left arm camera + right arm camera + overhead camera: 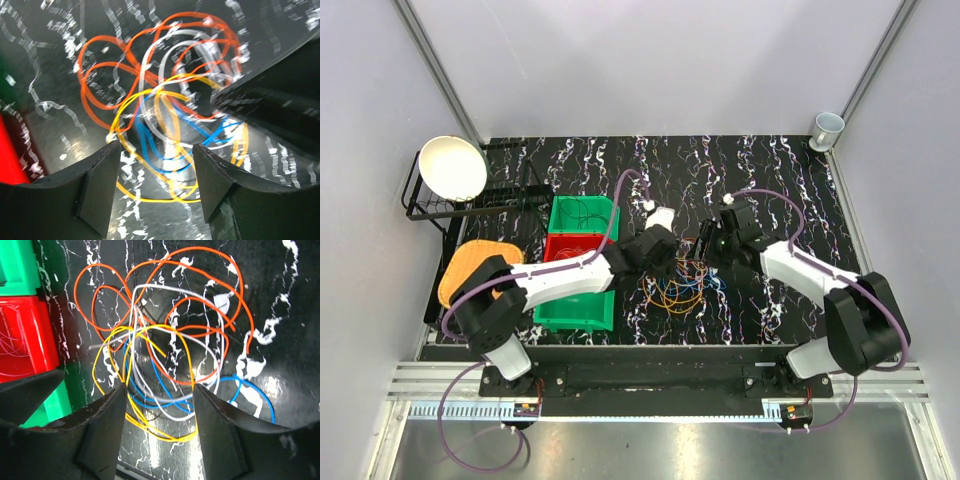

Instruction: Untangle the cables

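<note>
Gaping over cables: left gripper, right gripper; right wrist shows wires, seemingly, in red bin; left blurs.

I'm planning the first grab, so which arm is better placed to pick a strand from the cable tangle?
Probably right. The right gripper is open, straddling yellow, blue and grey strands of the cables in a sharp view. The left gripper is open over them too, but its view is blurred.

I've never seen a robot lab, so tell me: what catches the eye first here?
A bright tangle of orange, yellow, blue and white cables lies in the middle of the black marbled table. The left hand and right hand hang open right above it. Red and green bins sit just to its left.
</note>
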### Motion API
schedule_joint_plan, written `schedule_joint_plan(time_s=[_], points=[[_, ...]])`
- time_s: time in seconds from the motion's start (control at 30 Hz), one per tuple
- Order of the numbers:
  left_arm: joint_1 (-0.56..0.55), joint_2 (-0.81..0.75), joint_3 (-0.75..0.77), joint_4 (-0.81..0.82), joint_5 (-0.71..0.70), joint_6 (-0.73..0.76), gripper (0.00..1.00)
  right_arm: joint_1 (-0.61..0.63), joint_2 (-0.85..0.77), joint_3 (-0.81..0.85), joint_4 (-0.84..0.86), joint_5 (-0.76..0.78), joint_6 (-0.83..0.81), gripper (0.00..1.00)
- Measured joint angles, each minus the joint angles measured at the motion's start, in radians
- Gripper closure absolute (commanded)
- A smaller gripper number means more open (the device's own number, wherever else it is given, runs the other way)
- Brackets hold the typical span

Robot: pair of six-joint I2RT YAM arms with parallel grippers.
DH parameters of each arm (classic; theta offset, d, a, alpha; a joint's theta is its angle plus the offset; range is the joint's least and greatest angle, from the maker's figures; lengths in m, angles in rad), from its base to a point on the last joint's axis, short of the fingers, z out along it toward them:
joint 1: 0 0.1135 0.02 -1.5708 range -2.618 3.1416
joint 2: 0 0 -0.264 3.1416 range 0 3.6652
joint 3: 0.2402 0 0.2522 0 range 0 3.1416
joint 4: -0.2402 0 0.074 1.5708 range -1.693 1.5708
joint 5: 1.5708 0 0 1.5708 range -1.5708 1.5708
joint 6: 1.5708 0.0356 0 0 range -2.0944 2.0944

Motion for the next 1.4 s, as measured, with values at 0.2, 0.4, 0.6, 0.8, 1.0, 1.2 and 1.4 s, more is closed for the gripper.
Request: schedule_joint_plan(time_s=[0.2,0.4,0.6,0.8,1.0,1.2,1.4], points=[[0.018,-0.033,-0.059,-0.002,0.000,-0.008,0.38,0.000,0.060,0.034,0.013,-0.006,-0.016,0.57],[0.018,-0.051,-0.065,-0.001,0.001,-0.018,0.39,0.000,0.090,0.063,0.033,-0.013,-0.031,0.92],[0.018,-0.099,-0.077,0.000,0.002,-0.025,0.39,0.000,0.092,0.108,0.004,-0.034,-0.038,1.00],[0.017,-0.187,-0.096,-0.015,0.002,-0.026,0.39,0.000,0.000,0.288,-0.117,-0.046,-0.042,1.00],[0.005,-0.322,-0.096,-0.037,-0.005,-0.024,0.38,0.000,-0.124,0.539,-0.189,-0.083,-0.038,1.00],[-0.019,-0.449,-0.097,-0.040,-0.009,-0.010,0.37,0.000,-0.233,0.680,-0.235,-0.124,0.006,1.00],[-0.053,-0.523,-0.116,-0.036,-0.008,0.021,0.30,0.000,-0.290,0.732,-0.249,-0.161,0.038,1.00]])
